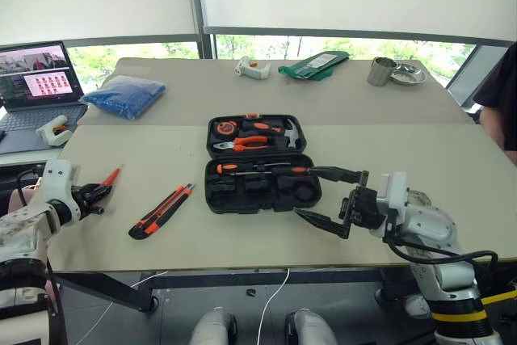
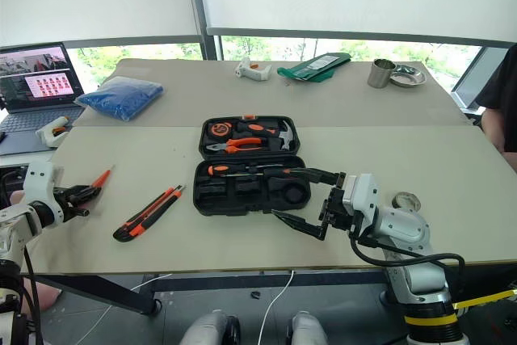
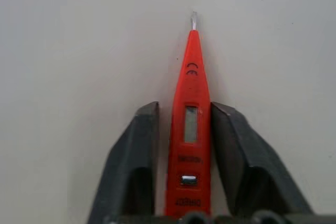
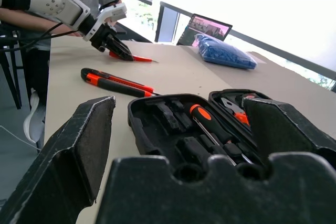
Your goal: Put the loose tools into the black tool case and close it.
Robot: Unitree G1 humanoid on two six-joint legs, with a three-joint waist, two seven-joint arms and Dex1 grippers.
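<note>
Your left gripper (image 3: pixel 185 129) has its two black fingers (image 3: pixel 137 150) closed in around the slim orange driver (image 3: pixel 190 129), one on each side of its body, with the metal tip sticking out past them over the bare table (image 1: pixel 363 119). From the head camera you can see that gripper (image 1: pixel 97 193) low at the table's left edge, the driver (image 1: pixel 111 175) pointing away toward the middle.

Your right gripper (image 1: pixel 329 197) is spread wide and holds nothing (its fingers (image 1: pixel 321 221) point toward the case from just off its right end).

The black tool case (image 1: pixel 257 163) lies open in the middle of the table, lid flat behind the base. A screwdriver with an orange and black handle (image 1: pixel 258 169) sits in the front half; pliers and a hammer sit in the lid.

The utility knife (image 1: pixel 161 211) lies loose on the table, left of the case and near your left gripper.

Farther back are a blue bag (image 1: pixel 125 94), a laptop (image 1: pixel 40 86) and a metal cup (image 1: pixel 381 71).
</note>
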